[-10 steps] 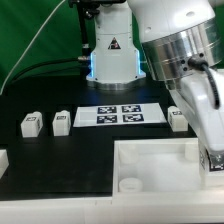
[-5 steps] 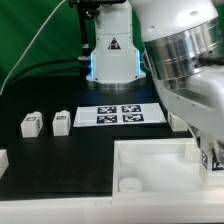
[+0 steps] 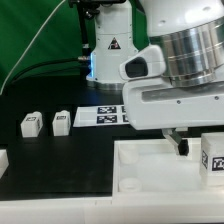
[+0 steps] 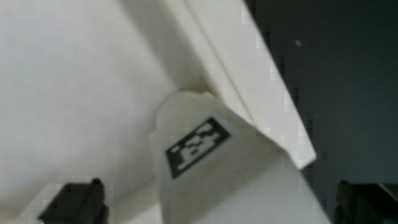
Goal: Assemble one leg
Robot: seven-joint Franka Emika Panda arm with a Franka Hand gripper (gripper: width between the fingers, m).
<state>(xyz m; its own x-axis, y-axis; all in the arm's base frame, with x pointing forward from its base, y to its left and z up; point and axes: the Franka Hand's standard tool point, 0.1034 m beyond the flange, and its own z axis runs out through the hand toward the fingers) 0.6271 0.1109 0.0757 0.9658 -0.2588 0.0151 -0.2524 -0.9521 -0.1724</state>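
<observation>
A leg (image 3: 213,155), a small white block with a black-and-white tag, stands at the white panel's (image 3: 150,172) near corner at the exterior view's right edge. In the wrist view this leg (image 4: 210,150) lies between my two dark fingertips (image 4: 71,202), with a gap on each side. My gripper (image 4: 217,200) is open around it. In the exterior view one dark finger (image 3: 181,146) shows just left of the leg. Two more legs (image 3: 30,124) (image 3: 61,121) stand on the black table at the left.
The marker board (image 3: 108,116) lies behind the panel, partly covered by my arm. The robot base (image 3: 110,55) stands at the back. A round corner socket (image 3: 129,185) shows on the panel's near left. Another white part (image 3: 2,157) sits at the left edge.
My wrist has turned and swung left, so the arm's body now covers the right of the marker board and the leg that stood beside it. The tagged leg at the panel corner has stayed put.
</observation>
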